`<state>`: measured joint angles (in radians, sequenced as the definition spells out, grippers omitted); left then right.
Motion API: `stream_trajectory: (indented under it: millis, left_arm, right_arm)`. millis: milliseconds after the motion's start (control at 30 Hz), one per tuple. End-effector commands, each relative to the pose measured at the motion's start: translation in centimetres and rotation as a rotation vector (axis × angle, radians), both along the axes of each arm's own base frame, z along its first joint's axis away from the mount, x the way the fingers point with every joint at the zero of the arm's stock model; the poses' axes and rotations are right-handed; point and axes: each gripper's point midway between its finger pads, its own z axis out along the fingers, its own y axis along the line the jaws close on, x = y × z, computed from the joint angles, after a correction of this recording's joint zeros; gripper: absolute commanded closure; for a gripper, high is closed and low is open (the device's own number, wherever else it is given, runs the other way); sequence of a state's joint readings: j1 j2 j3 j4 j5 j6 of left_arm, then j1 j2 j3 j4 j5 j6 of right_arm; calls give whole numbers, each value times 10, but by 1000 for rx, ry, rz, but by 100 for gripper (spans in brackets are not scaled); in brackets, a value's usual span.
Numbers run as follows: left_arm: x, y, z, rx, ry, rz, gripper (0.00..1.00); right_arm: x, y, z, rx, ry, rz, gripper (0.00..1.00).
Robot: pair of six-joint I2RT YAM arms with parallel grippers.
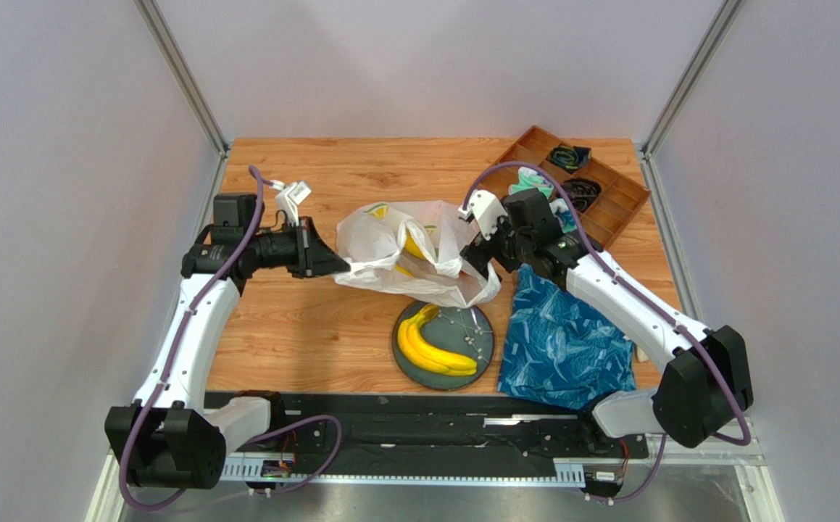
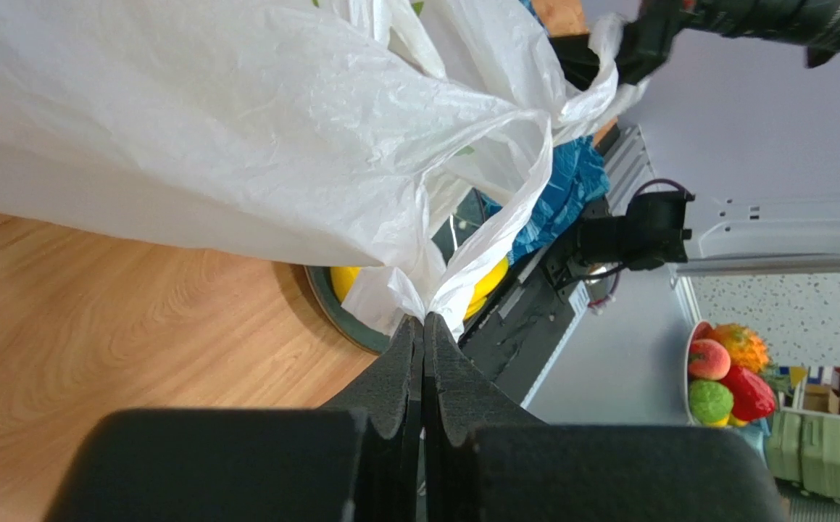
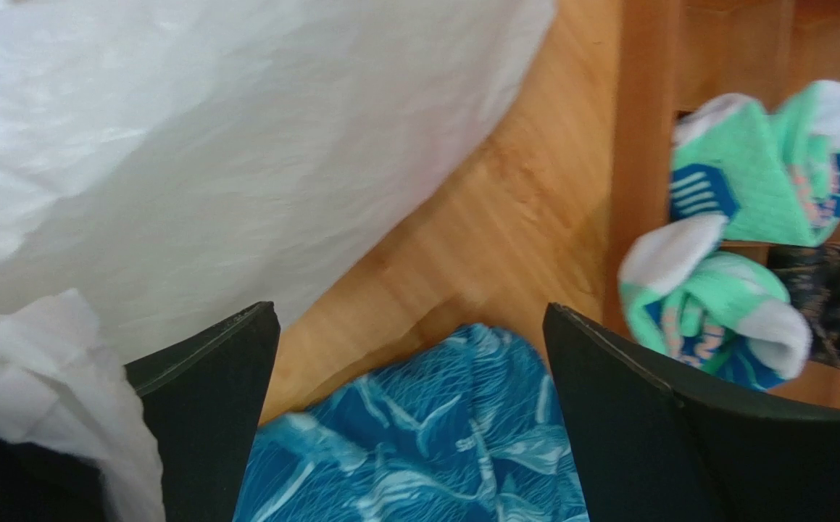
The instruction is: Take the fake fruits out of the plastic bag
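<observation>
Top external view, read with both wrist views; all positions are given relative to the plastic bag (image 1: 419, 256), which lies crumpled on the table (image 1: 282, 326) between the two arms.

- **Left side of the bag:** the left fingers (image 2: 391, 381) are pressed together on a pinch of the bag's film, and the film rises away from them in a taut fold.
- **Right side of the bag:** the right fingers (image 3: 206, 381) stand wide apart with nothing between them. One finger is touching or just beside the bag's wall, and the blue cloth (image 3: 435, 457) lies below the gap.
- **Near side of the bag:** one banana bunch (image 1: 435, 346) rests on a dark plate (image 1: 481, 326), already out of the bag.
- **Inside the bag:** a yellow fruit (image 1: 413, 250) shows through the film near the middle. Its outline is too veiled to give a long axis.

The deciding relation, as a judgement, is that the remaining fruit lies to the left of the free right fingers, across the bag's wall. The left arm is occupied as an anchor, so the right arm is both nearer and available. Its approach probably has to enter through the bag's mouth. The mouth appears to face the right arm, though the folds make this uncertain.
</observation>
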<state>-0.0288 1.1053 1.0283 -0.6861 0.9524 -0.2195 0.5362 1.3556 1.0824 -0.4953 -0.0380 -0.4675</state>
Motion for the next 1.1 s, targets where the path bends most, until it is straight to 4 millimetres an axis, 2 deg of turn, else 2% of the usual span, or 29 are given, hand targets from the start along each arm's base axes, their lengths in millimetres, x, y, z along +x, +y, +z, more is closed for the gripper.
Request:
stream_trajectory:
  millis: [0,33,67,100,133,200,267,333,400,433,500,533,567,600,633,667,733,800,867,933,1000,1067]
  left_arm:
    - [6,-2,23,7,-89,-1,100]
    - [8,-2,25,6,-93,4,100]
    - [12,-2,24,5,-88,7,100]
    - [15,-3,25,1,-95,7,100]
    - [18,-3,25,-7,-84,17,100]
    - [24,-4,26,-19,-84,29,100]
    - [26,-5,25,-38,-59,45,100]
    - [27,-6,26,-51,-44,54,100]
    - [27,-7,29,-61,-39,57,100]
    - [27,-7,33,-63,-51,54,100]
    - [24,-7,36,-71,-49,54,100]
    - [23,-7,37,-72,-51,59,100]
    - [24,-8,38,-78,-57,62,100]
    - [23,-8,37,-88,-42,66,100]
    - [22,-8,38,-93,-44,67,100]
    - [21,-9,39,-96,-47,69,100]
    - [18,-8,42,-105,-44,72,100]
    - [17,-9,46,-112,-44,73,100]
    - [16,-8,49,-117,-48,82,100]
    - [16,-5,50,-126,-32,105,100]
    - [15,-1,47,-156,33,147,100]
    - [22,15,44,-193,86,236,100]
  right_arm:
    - [-27,51,117,261,-15,199,0]
    - [-37,65,140,331,-10,274,0]
    - [-42,72,152,362,0,311,0]
    - [-46,81,185,412,-46,359,0]
    - [-56,93,196,454,-29,409,0]
    - [-60,108,213,490,-32,450,0]
    - [-70,124,216,514,3,494,0]
    - [-70,135,197,491,56,499,0]
    - [-65,134,179,452,75,460,0]
    - [-68,132,172,446,87,462,2]
    - [-72,139,180,486,64,507,7]
    - [-75,150,180,498,70,526,21]
    - [-75,160,193,523,42,548,28]
    - [-81,174,193,520,56,585,35]
    - [-83,182,193,513,66,604,52]
    - [-79,194,189,498,80,617,62]
    - [-81,204,181,472,79,635,81]
    - [-80,211,163,426,83,632,88]
    - [-68,208,149,380,67,578,91]
    - [-56,198,126,305,53,512,97]
    - [-53,186,109,244,38,490,100]
    - [-47,175,97,188,8,458,100]
